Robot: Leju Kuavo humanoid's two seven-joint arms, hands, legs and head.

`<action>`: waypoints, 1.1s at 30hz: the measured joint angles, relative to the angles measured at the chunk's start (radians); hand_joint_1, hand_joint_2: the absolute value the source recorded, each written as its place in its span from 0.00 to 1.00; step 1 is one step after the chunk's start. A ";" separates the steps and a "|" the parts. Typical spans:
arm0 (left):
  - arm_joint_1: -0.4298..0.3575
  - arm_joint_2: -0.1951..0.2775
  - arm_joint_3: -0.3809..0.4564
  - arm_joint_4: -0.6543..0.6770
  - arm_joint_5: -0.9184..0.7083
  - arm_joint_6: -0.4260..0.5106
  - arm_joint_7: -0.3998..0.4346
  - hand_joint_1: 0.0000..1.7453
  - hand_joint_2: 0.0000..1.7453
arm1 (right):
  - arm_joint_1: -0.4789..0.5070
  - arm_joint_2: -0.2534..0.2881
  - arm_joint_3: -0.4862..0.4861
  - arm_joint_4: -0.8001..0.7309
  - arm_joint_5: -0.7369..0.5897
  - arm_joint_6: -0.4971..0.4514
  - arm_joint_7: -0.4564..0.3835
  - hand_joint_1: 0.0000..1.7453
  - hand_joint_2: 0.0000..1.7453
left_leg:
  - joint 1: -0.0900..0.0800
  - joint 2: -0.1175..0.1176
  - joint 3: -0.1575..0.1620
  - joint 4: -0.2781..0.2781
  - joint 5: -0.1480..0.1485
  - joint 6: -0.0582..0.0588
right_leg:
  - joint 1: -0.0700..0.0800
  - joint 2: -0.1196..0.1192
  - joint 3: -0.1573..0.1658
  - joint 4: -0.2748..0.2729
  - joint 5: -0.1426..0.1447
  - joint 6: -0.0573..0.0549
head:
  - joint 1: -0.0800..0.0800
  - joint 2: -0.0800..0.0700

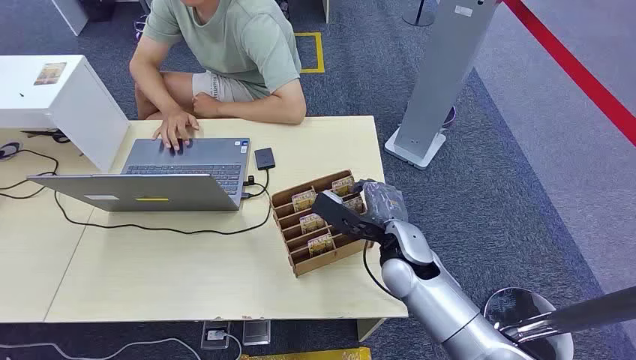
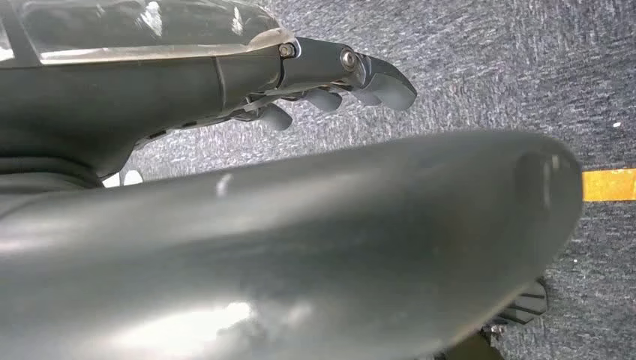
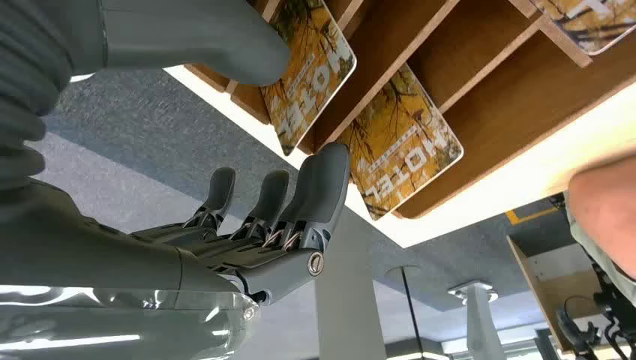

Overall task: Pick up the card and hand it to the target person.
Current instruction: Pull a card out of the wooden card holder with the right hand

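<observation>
Robot hand (image 1: 358, 208) over card-filled rack (image 1: 319, 222)

Even, bright indoor light falls from overhead in the head view, leaving only a soft shadow on the table (image 1: 187, 277) just under the right hand (image 1: 358, 208). The silver arm behind that hand carries white sheen. In the left wrist view the left hand (image 2: 330, 82) is fairly crisp, while its grey thumb close to the camera is badly out of focus (a smeared mass with pale glare patches). In the right wrist view the cards (image 3: 397, 142) beyond the fingers (image 3: 319, 184) are sharp and well lit; the table edge past them glows overexposed, and the shiny cover behind the hand reflects streaks.
</observation>
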 joint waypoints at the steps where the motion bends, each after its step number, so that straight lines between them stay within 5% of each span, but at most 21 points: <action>1: 0.000 0.000 0.000 0.000 0.000 0.000 0.000 0.00 0.00 | 0.000 0.000 0.000 0.001 -0.001 -0.001 -0.001 0.57 1.00 | 0.000 0.000 0.000 0.000 0.000 0.000 | 0.000 0.000 0.000 0.000 0.000 0.000 | 0.000 0.000; 13: 0.000 0.000 0.000 0.000 0.001 0.000 0.006 0.00 0.00 | -0.005 0.002 0.001 0.022 -0.011 -0.005 -0.002 0.79 1.00 | 0.000 0.000 0.000 0.000 0.000 0.000 | 0.000 0.000 0.000 0.000 0.000 0.000 | 0.000 0.000; 17: 0.000 0.000 0.000 0.000 0.001 0.000 0.006 0.00 1.00 | -0.005 0.002 0.001 0.023 -0.012 -0.005 -0.001 0.80 1.00 | 0.000 0.000 0.000 0.000 0.000 0.000 | 0.000 0.000 0.000 0.000 0.000 0.000 | 0.000 0.000; 29: 0.000 0.000 -0.001 0.000 0.000 -0.003 -0.007 0.00 1.00 | -0.006 0.001 0.000 0.022 -0.023 -0.016 0.007 0.81 1.00 | 0.000 0.000 0.000 0.000 0.000 0.000 | 0.000 0.000 0.000 0.000 0.000 0.000 | 0.000 0.000; 33: 0.000 0.000 -0.001 0.000 0.001 -0.003 -0.008 0.00 1.00 | 0.004 -0.001 -0.002 0.012 -0.011 -0.102 -0.049 0.81 1.00 | 0.000 0.000 0.000 0.000 0.000 0.000 | 0.000 0.000 0.000 0.000 0.000 0.000 | 0.001 0.000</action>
